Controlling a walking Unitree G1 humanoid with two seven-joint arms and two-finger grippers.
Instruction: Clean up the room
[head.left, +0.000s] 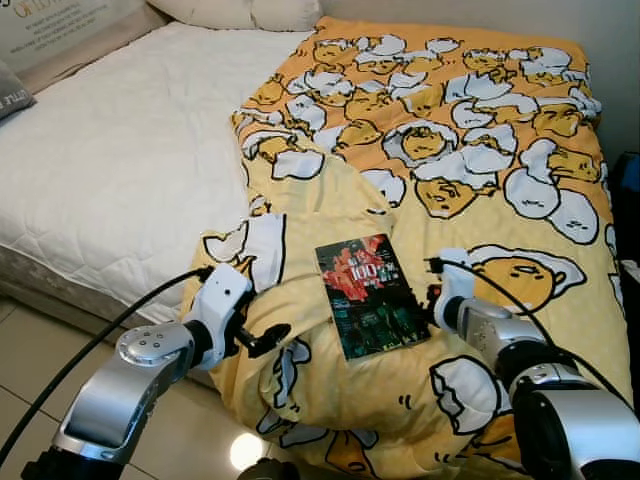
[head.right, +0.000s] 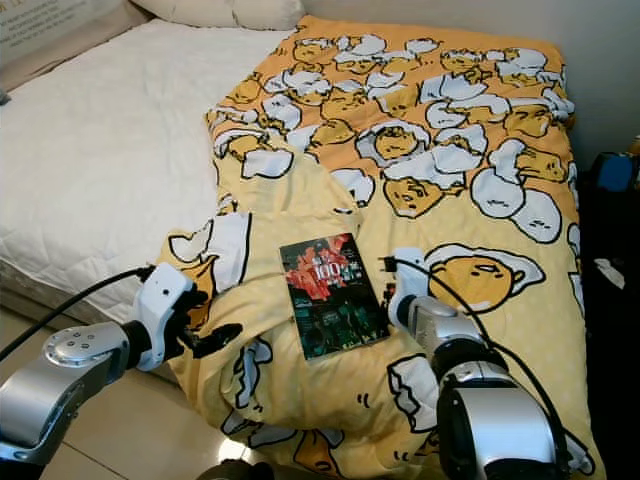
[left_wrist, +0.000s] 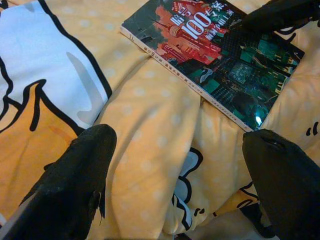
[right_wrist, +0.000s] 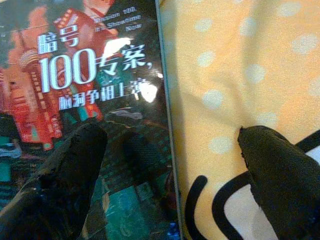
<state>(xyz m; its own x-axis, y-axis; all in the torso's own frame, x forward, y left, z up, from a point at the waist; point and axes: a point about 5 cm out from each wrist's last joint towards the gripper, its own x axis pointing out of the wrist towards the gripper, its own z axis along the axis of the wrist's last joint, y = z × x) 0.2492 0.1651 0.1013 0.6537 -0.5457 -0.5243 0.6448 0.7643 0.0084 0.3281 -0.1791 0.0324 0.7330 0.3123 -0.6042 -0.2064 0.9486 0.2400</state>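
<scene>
A dark book (head.left: 372, 295) with a red cover picture and "100" in white lies flat on the yellow cartoon-egg blanket (head.left: 440, 130), near the bed's front edge. My right gripper (right_wrist: 165, 175) is open at the book's right edge. One of its fingers (right_wrist: 65, 175) is over the cover and the other is over the blanket. My left gripper (left_wrist: 180, 185) is open and low over a rumpled fold of blanket, to the left of the book (left_wrist: 215, 55) and a little short of it. It holds nothing.
The bare white mattress (head.left: 120, 150) takes up the bed's left half, with pillows (head.left: 240, 12) at the head. Tiled floor (head.left: 30, 360) lies in front of the bed. The blanket hangs over the front edge. Dark objects (head.right: 610, 230) stand by the wall on the right.
</scene>
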